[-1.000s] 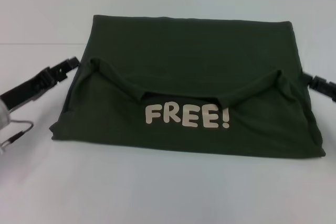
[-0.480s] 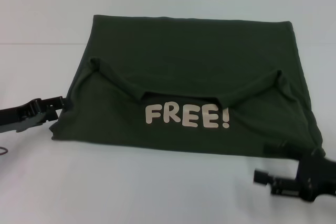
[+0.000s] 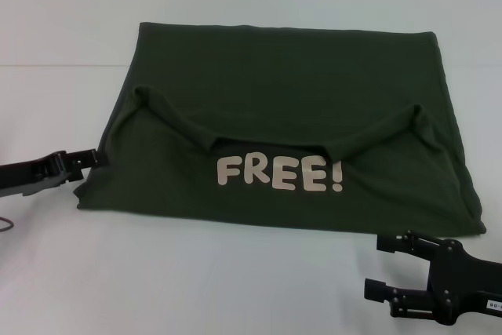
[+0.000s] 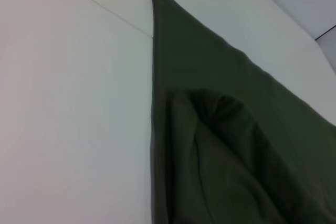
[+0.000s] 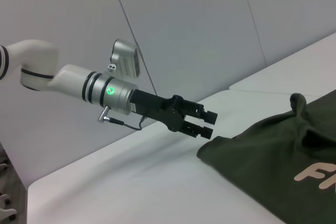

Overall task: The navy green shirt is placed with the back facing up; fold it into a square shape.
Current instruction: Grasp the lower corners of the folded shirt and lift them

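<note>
So the biggest thing on your tabletop (image 3: 70,272) is the navy green shirt (image 3: 290,76), lying flat in the middle and already doubled over once. The far edge is a clean straight fold, and the collar end sits mid-cloth with the pale "FREE!" lettering (image 3: 280,173) face up. My read is that it's a wide rectangle right now, not a square, so you've still got at least one sideways fold to go.

That would explain where your arms are. Your left gripper (image 3: 85,159) is low at the shirt's near left corner, just beside the cloth. In the right wrist view you can see its jaws a little apart with nothing between them, right by that corner (image 5: 207,121). Looks lined up for a pinch, though that's only my guess. Your right gripper (image 3: 384,266) hangs in front of the near right corner, clear of the fabric, jaws spread and empty.

Stuff you can't really make out:
- The sleeves. You get two raised ridges running in toward the collar, but what's tucked under them is hidden.
- How many layers are stacked. The left wrist view only shows the side edge (image 4: 155,129) and one puffy fold.
- The right arm is cut off at the frame's corner.
- Whether the left jaws actually touch the cloth, I can't tell.
</note>
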